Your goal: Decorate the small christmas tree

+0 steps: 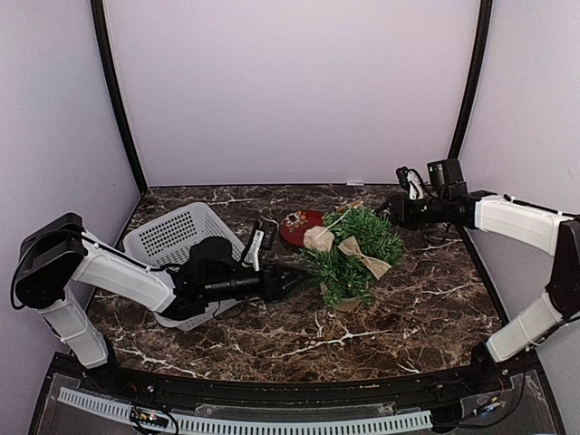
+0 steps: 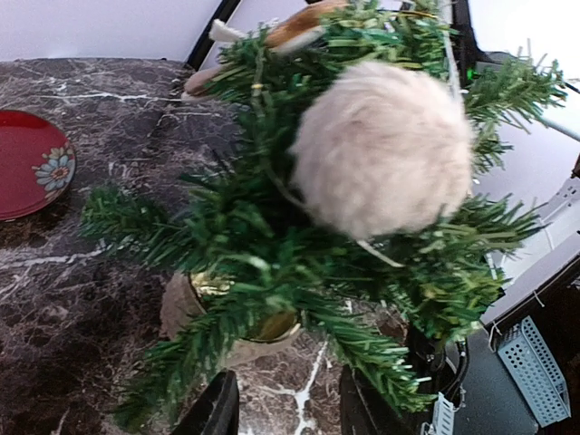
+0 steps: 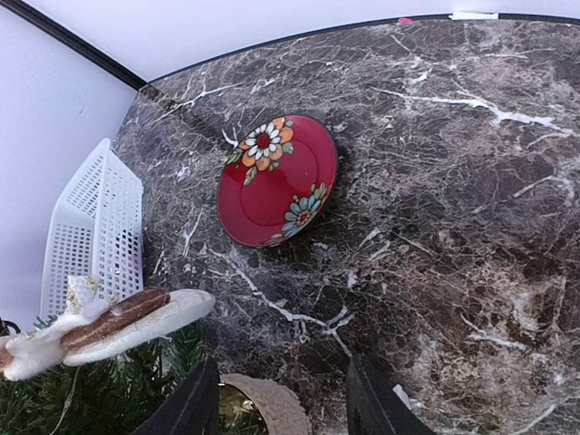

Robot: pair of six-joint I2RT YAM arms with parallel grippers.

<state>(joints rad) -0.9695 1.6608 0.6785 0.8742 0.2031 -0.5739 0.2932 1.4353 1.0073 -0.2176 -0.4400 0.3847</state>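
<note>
The small christmas tree [image 1: 355,249] stands in a beige pot [image 1: 342,302] at mid table. It carries a cream fluffy ball [image 1: 318,238], a beige bow [image 1: 363,257] and a white-and-brown ornament [image 1: 348,210] near its top. My left gripper [image 1: 297,279] is open and empty just left of the tree at branch height. In the left wrist view the tree [image 2: 245,236], the ball [image 2: 381,149] and the pot [image 2: 190,313] fill the frame ahead of the gripper [image 2: 285,412]. My right gripper [image 1: 391,210] is open and empty at the tree's upper right; its wrist view shows the pot [image 3: 267,406] and the ornament [image 3: 118,326] by the gripper [image 3: 281,408].
A red round plate [image 1: 299,227] with flower patterns lies behind the tree to the left, also in the right wrist view [image 3: 276,181]. A white plastic basket [image 1: 177,237] sits tilted at the left, partly under my left arm. Enclosure walls close in the sides and back.
</note>
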